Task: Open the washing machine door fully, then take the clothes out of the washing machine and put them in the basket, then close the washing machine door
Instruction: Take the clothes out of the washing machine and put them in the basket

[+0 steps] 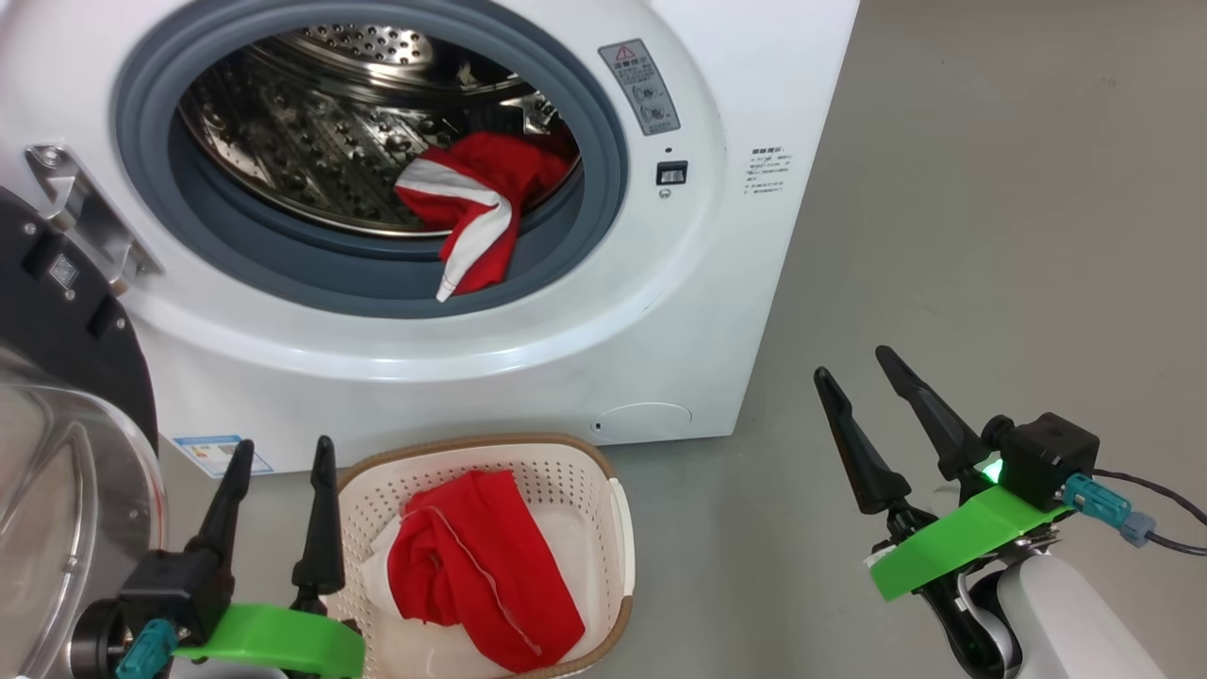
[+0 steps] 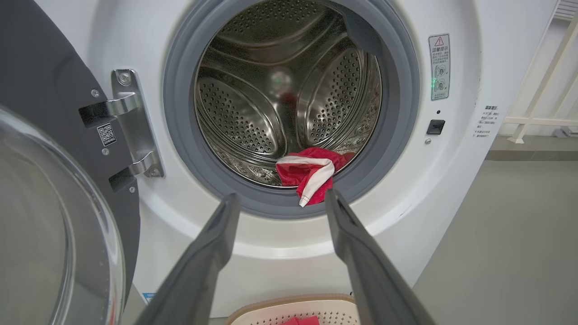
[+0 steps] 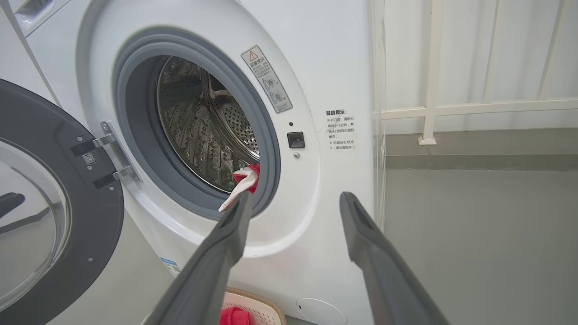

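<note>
The red cloth [image 1: 471,203], centre frame, draped over the grey seal [image 1: 358,273], looks light and limp: pinch its bunched top. Both the left tool [image 1: 283,443] and right tool [image 1: 851,361] stand apart, empty.

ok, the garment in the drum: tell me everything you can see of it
The garment is thin, soft red fabric with a broad white stripe and white trim, crumpled into a loose heap. In the head view it lies at the front lower right of the steel drum. One folded red-and-white end spills over the drum lip and hangs across the grey-blue gasket, touching it. Nothing else touches it. Whether it is one piece or several can't be told.
</note>
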### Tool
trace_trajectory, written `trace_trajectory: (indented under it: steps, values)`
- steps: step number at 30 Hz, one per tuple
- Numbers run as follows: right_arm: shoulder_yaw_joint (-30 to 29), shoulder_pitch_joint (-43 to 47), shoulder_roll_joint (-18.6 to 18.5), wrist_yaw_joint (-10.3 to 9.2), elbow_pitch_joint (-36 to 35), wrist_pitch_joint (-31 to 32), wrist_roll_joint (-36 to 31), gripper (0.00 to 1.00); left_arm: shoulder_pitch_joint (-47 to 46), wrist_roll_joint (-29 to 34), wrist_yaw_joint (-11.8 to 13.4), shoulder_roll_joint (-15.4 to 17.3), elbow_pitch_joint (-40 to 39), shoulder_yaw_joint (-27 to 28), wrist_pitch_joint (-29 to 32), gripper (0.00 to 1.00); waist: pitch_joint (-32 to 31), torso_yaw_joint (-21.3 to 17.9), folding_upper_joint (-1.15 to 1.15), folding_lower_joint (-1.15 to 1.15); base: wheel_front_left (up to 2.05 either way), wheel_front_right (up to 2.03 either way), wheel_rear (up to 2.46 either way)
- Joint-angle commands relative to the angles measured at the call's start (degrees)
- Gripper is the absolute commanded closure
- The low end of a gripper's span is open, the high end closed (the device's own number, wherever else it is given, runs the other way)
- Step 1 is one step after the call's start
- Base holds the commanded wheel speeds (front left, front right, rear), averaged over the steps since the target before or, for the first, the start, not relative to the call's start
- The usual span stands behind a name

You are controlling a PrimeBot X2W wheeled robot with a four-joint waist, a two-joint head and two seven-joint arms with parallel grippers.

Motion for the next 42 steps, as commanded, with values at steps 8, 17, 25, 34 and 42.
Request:
trace_trajectory:
  steps: [8, 17, 25, 34, 42]
  values:
    - [0.28, -0.36, -0.06, 0.09, -2.09, -0.27, 0.74, 0.00, -5.27, -0.57, -0.79, 1.50, 0.15, 1.31, 0.61, 0.00, 1.95, -0.66, 0.00, 0.00, 0.00, 0.00, 0.00]
    - [-0.39, -1.92, 0.60, 0.09, -3.01, -0.27, 0.42, 0.00, -16.89, -1.79, -4.08, 0.70, 7.22, 0.44, 2.50, 0.00, 5.75, -2.33, 0.00, 0.00, 0.00, 0.00, 0.00]
    - [-1.88, -3.59, 1.69, 0.09, -4.27, -0.27, -0.15, 0.00, -30.34, -3.93, -7.81, -0.51, 17.75, 0.53, 3.98, 0.00, 11.98, -4.50, 0.00, 0.00, 0.00, 0.00, 0.00]
    - [-2.67, -5.39, 3.30, 0.09, -5.12, -0.27, -0.66, 0.00, -42.78, -3.16, -10.14, -0.70, 29.74, -0.74, 5.39, 0.00, 17.00, -7.02, 0.00, 0.00, 0.00, 0.00, 0.00]
    - [-2.96, -6.83, 4.35, 0.09, -5.77, -0.27, -0.97, 0.00, -51.71, -3.72, -11.49, -1.29, 38.89, -0.63, 5.91, 0.00, 20.84, -8.38, 0.00, 0.00, 0.00, 0.00, 0.00]
